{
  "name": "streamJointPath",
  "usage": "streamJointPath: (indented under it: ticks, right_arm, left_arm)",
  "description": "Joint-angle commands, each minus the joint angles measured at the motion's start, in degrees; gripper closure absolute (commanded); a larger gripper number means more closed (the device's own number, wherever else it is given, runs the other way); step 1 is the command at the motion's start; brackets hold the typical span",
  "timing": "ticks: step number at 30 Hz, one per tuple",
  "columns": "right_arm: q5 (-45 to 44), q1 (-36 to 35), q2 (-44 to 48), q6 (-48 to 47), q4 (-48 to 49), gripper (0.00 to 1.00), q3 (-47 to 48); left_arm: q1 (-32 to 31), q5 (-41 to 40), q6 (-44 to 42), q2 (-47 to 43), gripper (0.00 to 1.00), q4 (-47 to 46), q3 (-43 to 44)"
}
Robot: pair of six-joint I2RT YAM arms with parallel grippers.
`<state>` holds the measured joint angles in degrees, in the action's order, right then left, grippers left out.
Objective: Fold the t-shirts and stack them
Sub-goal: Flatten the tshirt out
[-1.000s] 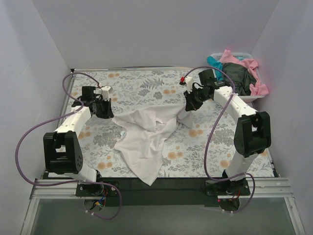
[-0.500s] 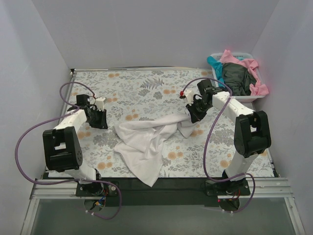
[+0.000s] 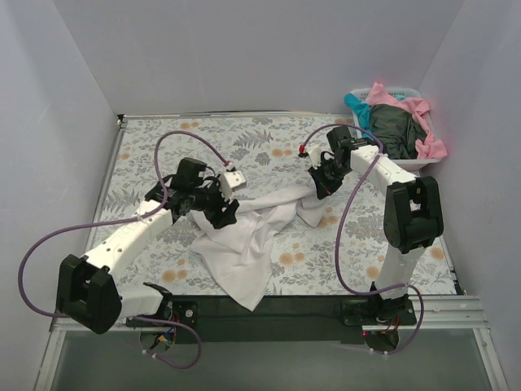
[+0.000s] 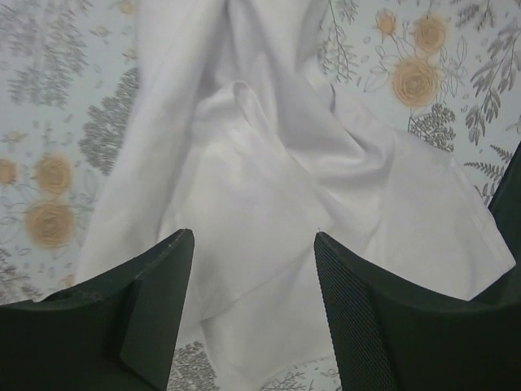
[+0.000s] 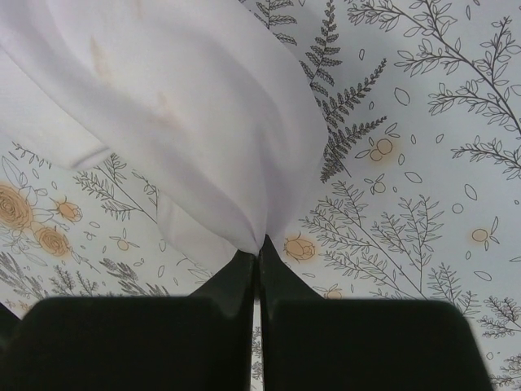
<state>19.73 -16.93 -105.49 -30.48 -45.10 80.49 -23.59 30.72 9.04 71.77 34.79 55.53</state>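
Left arm swung in from the left edge of the sheet [image 3: 244,147] over the last half second. My left gripper [image 3: 220,210] ended up above the left side of the white shirt [image 3: 244,244], with the arm stretched diagonally across the table. Right arm hardly moved.

Left wrist view: jaws were wide, nothing between them. Both fingers [image 4: 155,309] framed rumpled white folds below, with printed sheet showing at either side. Couldn't tell whether the tips touched the cloth.

My right gripper [image 5: 259,244] was pinched tight on an edge of the white shirt. Cloth fanned up and to the left from the closed tips, and the fern print was visible beside it.

Top view: that pinch sat at the shirt's right end. A band of cloth ran from it leftward toward the left gripper. The rest of the shirt lay crumpled near the middle of the sheet, one long flap trailing toward the near edge — unfolded, with creases all over.

The pink shirt [image 3: 407,106], teal shirt [image 3: 356,104] and dark shirt [image 3: 395,126] were heaped in the basket [image 3: 404,164] at the far right corner, just beyond the right arm's wrist and well apart from the left gripper. The pink one hung over the rim on the right side, with the dark one in the middle of the heap.
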Motion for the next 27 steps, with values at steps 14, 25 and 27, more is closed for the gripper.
streamJointPath:
  ticks: [14,25,27]
  right_arm:
    - [-0.4,0.1,-0.6,0.5,-1.2,0.99,2.0]
    - [-0.8,0.1,-0.3,0.2,-1.1,0.99,1.5]
    - [-0.9,0.1,-0.1,0.1,-1.1,0.99,1.4]
  left_arm:
    - [-21.1,-23.1,7.0,6.5,0.41,-11.6,-14.0]
    - [-21.1,-24.4,8.5,5.3,1.00,-11.8,-13.4]
    - [-20.8,-23.7,8.3,3.6,1.00,-9.1,-12.8]
